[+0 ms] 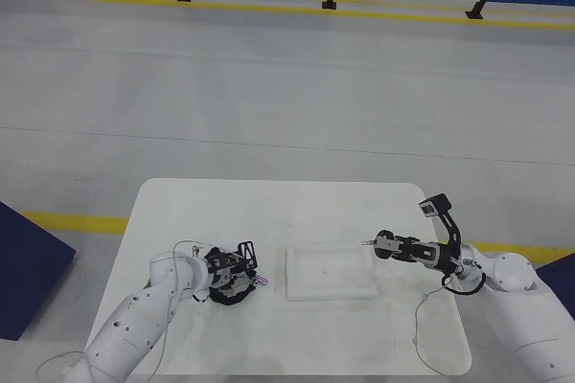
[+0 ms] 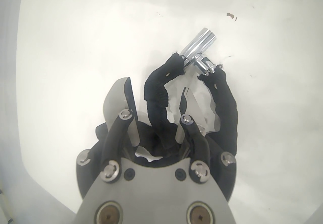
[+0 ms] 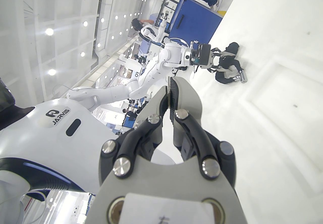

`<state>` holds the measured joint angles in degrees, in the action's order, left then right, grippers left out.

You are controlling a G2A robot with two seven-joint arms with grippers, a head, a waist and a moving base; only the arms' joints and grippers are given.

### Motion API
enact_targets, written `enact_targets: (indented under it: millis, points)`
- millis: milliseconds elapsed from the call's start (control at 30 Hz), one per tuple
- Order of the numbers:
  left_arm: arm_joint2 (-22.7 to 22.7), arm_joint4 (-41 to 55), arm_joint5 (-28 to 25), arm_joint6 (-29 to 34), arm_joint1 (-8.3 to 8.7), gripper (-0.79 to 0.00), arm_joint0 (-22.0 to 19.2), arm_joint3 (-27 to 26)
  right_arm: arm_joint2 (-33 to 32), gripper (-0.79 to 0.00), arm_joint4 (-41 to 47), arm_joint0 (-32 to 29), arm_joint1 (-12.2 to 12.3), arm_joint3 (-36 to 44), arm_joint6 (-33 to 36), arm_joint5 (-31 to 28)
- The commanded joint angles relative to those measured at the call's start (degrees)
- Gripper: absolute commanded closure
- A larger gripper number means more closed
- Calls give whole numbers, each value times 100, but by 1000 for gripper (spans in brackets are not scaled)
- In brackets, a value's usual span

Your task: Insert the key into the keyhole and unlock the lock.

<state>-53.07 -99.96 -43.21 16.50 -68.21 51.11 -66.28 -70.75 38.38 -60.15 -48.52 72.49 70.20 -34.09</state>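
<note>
A white surface (image 1: 211,211) with rounded corners, seen from above, with my two arms coming in from the near corners.

On the left side, my left pincer (image 1: 238,276) is down at the chain lock (image 1: 230,293), which lies on the surface in a loose heap. In my left wrist view the pincer (image 2: 157,94) is released: its two fingers stand apart and straddle a loop of the lock's black sleeve (image 2: 227,109), and the tips are not closed on it. The sleeve's two ends curve up to a chrome barrel (image 2: 199,48), which rests on the surface just beyond the fingertips. From above, the barrel lies on the lock's right, between the heap and the tray, near the tray's left edge but apart from it.

In the middle of the surface sits a shallow white tray (image 1: 331,287), a rectangle with a raised rim.

On the right, my right pincer (image 1: 372,243) hangs over the tray's far right corner, lifted off the surface and pointing left toward the lock. In my right wrist view it (image 3: 169,89) is clenched, its fingers pressed together. A thin pale sliver pokes out from the tips in the top view; it looks like the key (image 1: 364,242), though it is too small to be sure. The lock (image 3: 228,66) and my left pincer (image 3: 219,59) show beyond it, well apart from the key, with the tray lying between them.
</note>
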Motion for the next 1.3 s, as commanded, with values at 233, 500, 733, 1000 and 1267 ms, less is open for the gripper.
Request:
enact_targets:
  millis: [233, 500, 733, 1000, 1267]
  points:
    - [222, -190, 11, 332, -79, -372, -186, 25, 0, 0, 0, 0, 0, 0, 0, 0]
    - [423, -152, -2, 525, -170, -336, -256, 151, 0, 0, 0, 0, 0, 0, 0, 0]
    - [487, -172, 2, 574, -206, -252, -291, 249, 0, 0, 0, 0, 0, 0, 0, 0]
    - [526, -631, 165, 241, -172, 0, -299, 193, 0, 0, 0, 0, 0, 0, 0, 0]
    - [229, -1594, 1138, -921, 43, 0, -6, -312, 0, 0, 0, 0, 0, 0, 0, 0]
